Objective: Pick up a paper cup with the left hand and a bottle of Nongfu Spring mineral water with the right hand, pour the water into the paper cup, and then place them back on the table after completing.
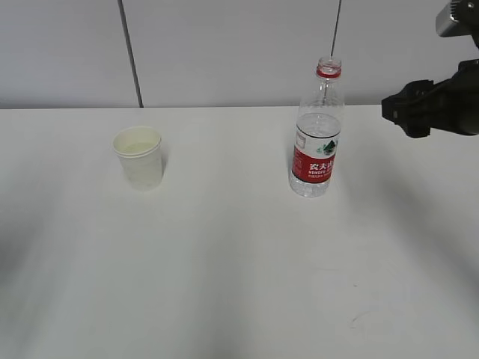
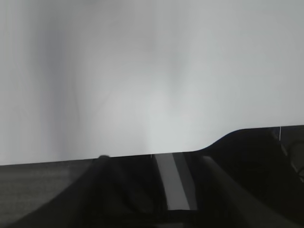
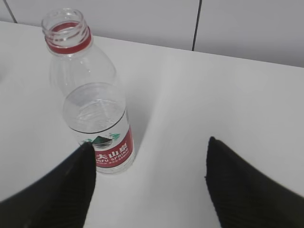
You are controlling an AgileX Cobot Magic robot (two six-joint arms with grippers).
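White worktop [image 1: 224, 262] carries both task items, each upright and untouched. Landmark: the bottle [image 1: 317, 134], uncapped, red neck ring, red label, water [image 1: 318, 131] partly filling it.

Exterior view only: the paper cup [image 1: 139, 157] stands well to the left of the bottle, pale inner wall visible. Right arm sits to the right of the bottle, raised near the height of its shoulder, apart from it; right claw [image 1: 395, 108] points toward it.

Right wrist view only: right claw [image 3: 147, 164] is spread wide, two black fingers [image 3: 66, 190] with bare worktop between; the left one overlaps the bottle's base in the picture, contact cannot be judged. Cup not visible here.

Left wrist view: blank pale surface above a dark edge; left claw not made out, state cannot be told.

Grey panelled wall [image 1: 224, 45] behind the bottle.
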